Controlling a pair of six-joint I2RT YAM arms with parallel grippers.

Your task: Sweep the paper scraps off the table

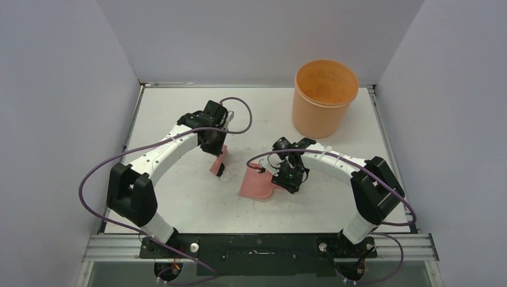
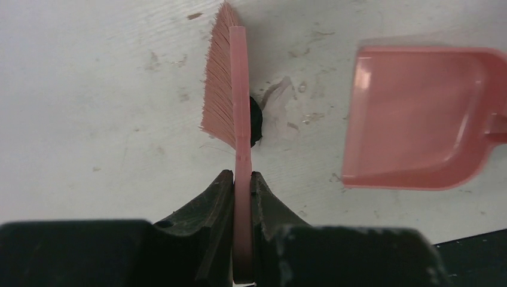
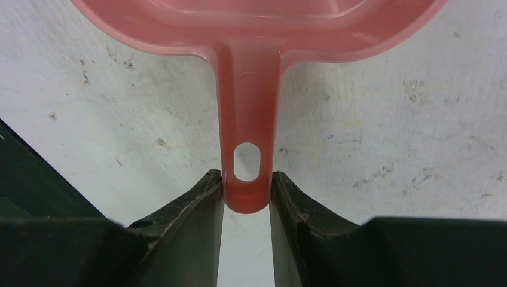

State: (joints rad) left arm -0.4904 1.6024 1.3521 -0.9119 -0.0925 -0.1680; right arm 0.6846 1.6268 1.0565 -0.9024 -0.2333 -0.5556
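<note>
My left gripper is shut on the handle of a pink hand brush, which stands on edge with its bristles pointing left. One black paper scrap lies on the white table against the brush's right side; it also shows in the top view, black scrap. The pink dustpan rests a short way to the right, its mouth toward the brush. My right gripper is shut on the end of the dustpan handle. A crumpled white scrap shows beside the black one.
An orange bucket stands at the back right of the table. Grey walls close the left, back and right sides. The arms' bases and a metal rail run along the near edge.
</note>
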